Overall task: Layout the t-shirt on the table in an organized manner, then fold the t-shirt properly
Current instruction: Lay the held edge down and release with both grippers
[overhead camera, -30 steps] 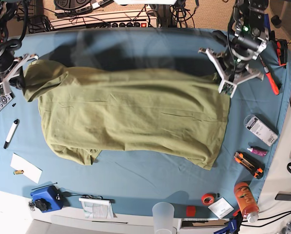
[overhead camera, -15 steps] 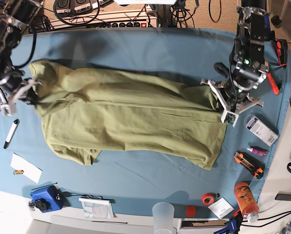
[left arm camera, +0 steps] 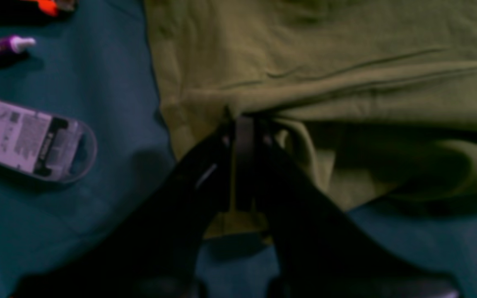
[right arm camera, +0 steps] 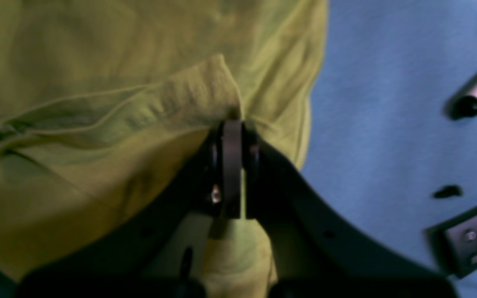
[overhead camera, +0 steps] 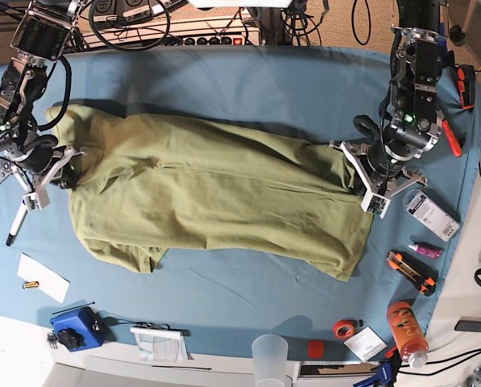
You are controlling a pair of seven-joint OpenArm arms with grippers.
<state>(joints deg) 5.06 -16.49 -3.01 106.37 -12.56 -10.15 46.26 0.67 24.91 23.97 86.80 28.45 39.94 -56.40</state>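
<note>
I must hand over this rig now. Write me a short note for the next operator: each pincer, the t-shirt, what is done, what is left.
Left pincer: shut on the t-shirt, at its edge near the packaged item.
Right pincer: shut on the t-shirt, at the opposite end beside the marker.
T-shirt: stretched across the table between both arms, its nearer part lying on the cloth, wrinkled, one bottom corner tucked under.
Done: both ends gripped, shirt spread lengthwise.
Left: smooth it flat, release, then make all folds.

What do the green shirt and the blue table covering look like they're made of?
The olive-green t-shirt looks like soft matte knit, likely cotton: it creases, bunches and folds limply where pinched. The teal-blue table cover looks like smooth matte woven cloth, with only faint shallow wrinkles and no shine; the exact fibre is unclear.
</note>
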